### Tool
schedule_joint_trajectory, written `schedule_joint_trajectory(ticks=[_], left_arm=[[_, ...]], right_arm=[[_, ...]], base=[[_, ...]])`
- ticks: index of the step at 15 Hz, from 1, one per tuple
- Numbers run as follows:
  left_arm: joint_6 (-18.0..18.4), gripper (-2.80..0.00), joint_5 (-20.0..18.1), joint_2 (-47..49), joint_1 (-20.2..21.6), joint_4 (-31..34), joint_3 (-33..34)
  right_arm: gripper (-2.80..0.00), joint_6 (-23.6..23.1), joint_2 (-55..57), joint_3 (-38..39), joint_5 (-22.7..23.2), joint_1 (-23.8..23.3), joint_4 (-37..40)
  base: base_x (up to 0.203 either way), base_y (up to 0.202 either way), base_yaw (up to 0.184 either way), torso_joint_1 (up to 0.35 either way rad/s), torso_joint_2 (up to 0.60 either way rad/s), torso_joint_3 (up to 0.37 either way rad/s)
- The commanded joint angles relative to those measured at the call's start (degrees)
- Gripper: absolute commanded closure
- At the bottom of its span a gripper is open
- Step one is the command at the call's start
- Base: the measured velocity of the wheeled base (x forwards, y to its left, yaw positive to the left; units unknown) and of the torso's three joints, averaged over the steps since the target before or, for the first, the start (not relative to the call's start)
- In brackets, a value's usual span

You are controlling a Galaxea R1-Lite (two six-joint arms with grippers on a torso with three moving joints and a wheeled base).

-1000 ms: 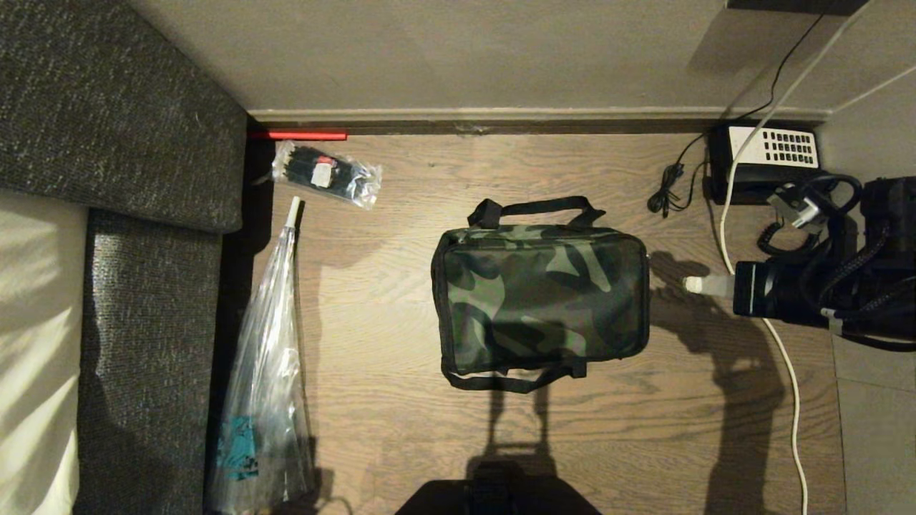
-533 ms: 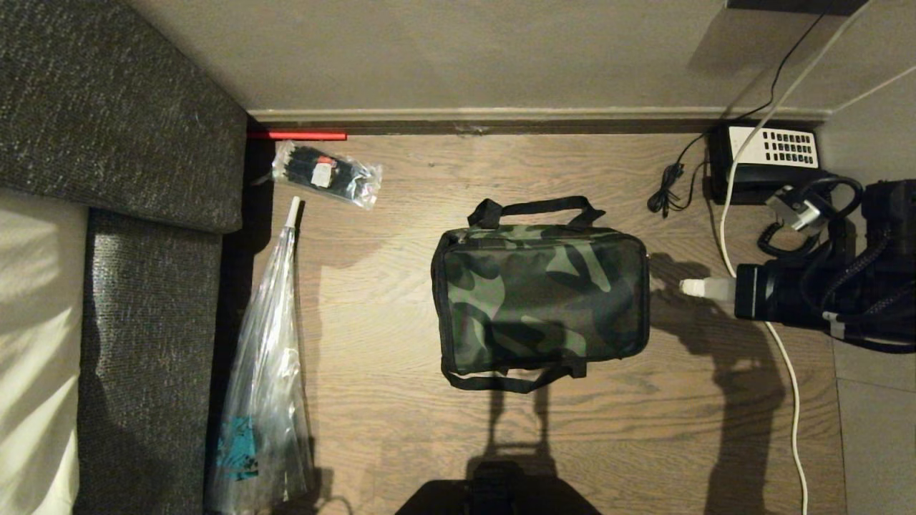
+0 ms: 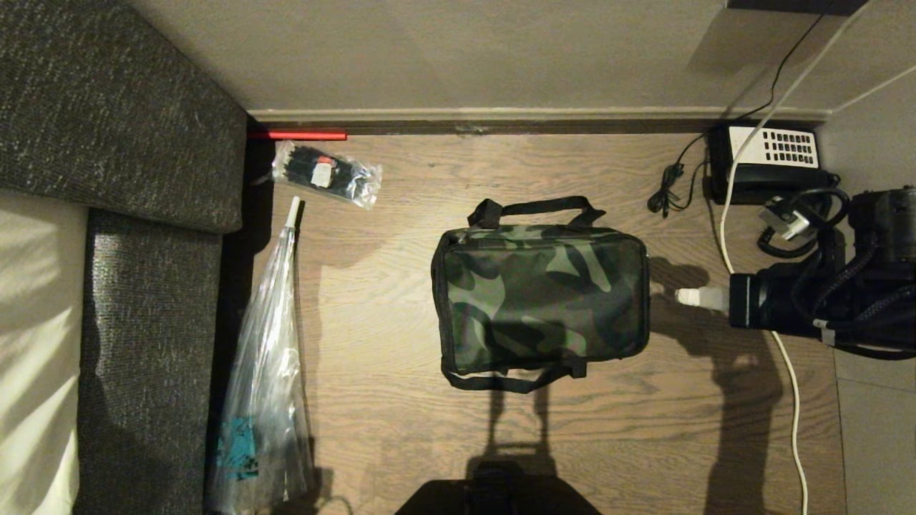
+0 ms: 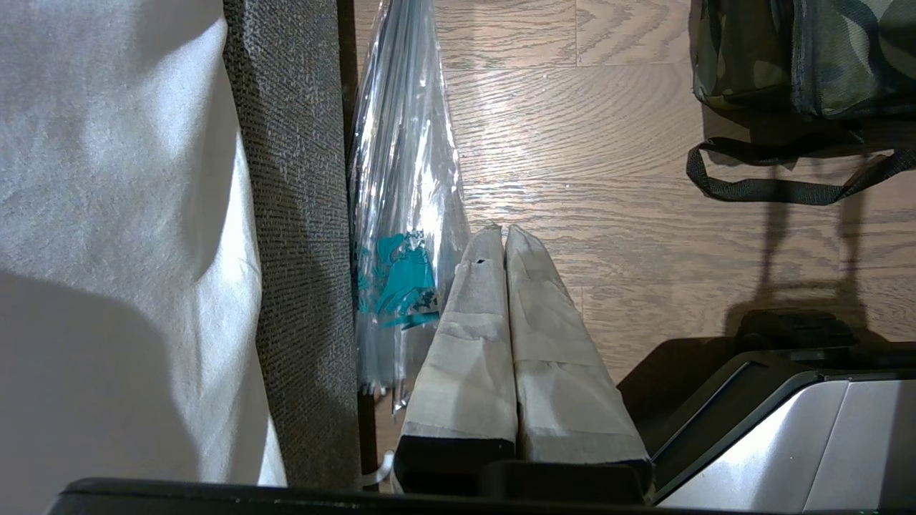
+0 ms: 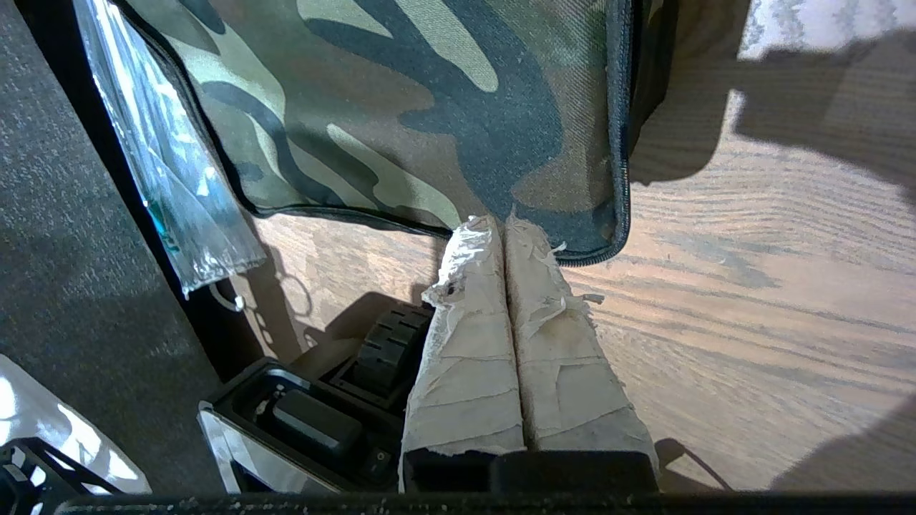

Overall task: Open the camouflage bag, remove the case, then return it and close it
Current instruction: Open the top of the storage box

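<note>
Clenched empty, the right gripper (image 3: 688, 296) has its two tape-wrapped jaws pressed flat together, pointing steeply down towards the right end of the boxy green, olive and black camouflage fabric bag (image 3: 540, 300), close beside that end wall without clearly touching it; in the right wrist view the frayed tips (image 5: 504, 232) sit at the bag's black piped corner. That bag lies zipped shut on the brown wood-plank floor (image 3: 401, 429), one black strap handle (image 3: 537, 207) arching off its far side and another lying slack off its near side. Behind the right arm a black-and-white desk telephone (image 3: 769, 161) sits by the wall, with a white cable (image 3: 791, 400) running across the floor. The left gripper (image 4: 504, 239) hangs high above the floor near the robot's base with its jaws likewise closed on nothing, beside a long clear plastic bag with teal print (image 4: 401, 214) that lies along a dark grey woven sofa (image 3: 143, 143). A smaller clear packet of black items (image 3: 325, 172) rests near the skirting.
</note>
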Motion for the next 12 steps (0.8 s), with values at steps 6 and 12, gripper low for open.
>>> schedule_joint_trajectory(ticks=[6,12], left_arm=[[0.10,0.00,-0.03,0.22,0.02,0.00,0.02],[0.02,0.00,-0.03,0.22,0.02,0.00,0.02]], right_arm=[[0.00,0.20,0.53,-0.21,0.15,0.96,0.93],[0.00,-0.32,1.48,-1.51,0.24,1.93,2.59]], base=[[0.000,0.000,0.000,0.000,0.00,0.000],[0.000,0.000,0.000,0.000,0.00,0.000]])
